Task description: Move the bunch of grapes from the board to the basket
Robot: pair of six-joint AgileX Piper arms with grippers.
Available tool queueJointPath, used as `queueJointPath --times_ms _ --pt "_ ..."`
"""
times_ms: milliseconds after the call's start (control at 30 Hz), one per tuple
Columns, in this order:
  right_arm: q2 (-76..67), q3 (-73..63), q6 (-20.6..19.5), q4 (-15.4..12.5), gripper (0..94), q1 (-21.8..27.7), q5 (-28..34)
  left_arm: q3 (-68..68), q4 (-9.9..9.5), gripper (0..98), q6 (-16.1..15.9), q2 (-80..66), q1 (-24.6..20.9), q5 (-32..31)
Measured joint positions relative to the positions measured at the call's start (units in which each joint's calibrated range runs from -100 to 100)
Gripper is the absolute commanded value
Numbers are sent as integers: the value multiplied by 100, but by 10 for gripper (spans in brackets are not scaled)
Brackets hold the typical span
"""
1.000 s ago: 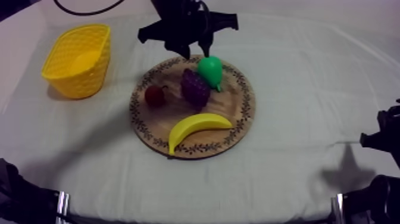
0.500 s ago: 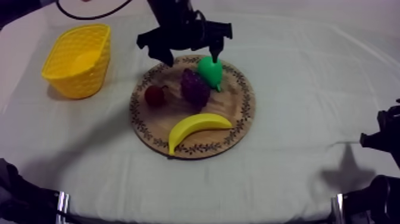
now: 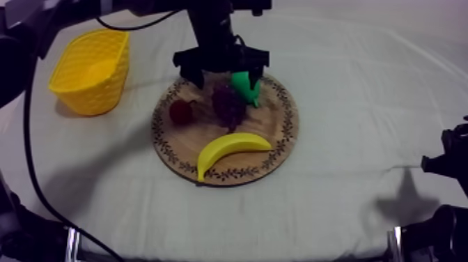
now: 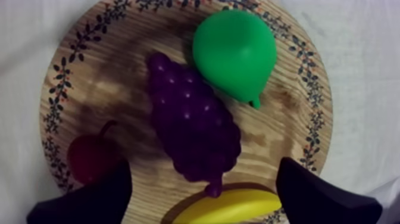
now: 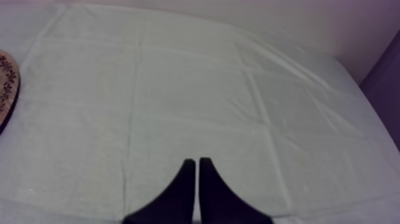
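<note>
Hovering wide open and empty above the grapes [image 4: 193,122] on the board [image 4: 71,89], the left gripper [image 4: 202,192] has yet to grasp, lift and carry them to the basket [image 3: 97,101].

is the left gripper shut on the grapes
No: the fingers of the left gripper stand apart at either side of the bunch of grapes, lying on the wooden board.

The left tool [image 4: 203,198] is formed of two blunt black fingers [image 4: 324,193]; the right tool [image 5: 197,170], of a tapered black pair.
</note>
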Motion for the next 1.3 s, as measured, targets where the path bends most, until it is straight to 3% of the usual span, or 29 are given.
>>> queueJointPath --times_ms 767,900,1167,1300 --pt "0 0 0 0 3 0 0 -953 117 891 -184 1266 -34 448" --pt "0 0 0 0 3 0 0 -1074 121 826 -160 1423 -34 627" --pt "0 0 0 0 3 0 0 -1275 121 592 -180 1615 -12 846" --pt "0 0 0 0 3 0 0 -1265 110 552 -187 1600 -7 853"
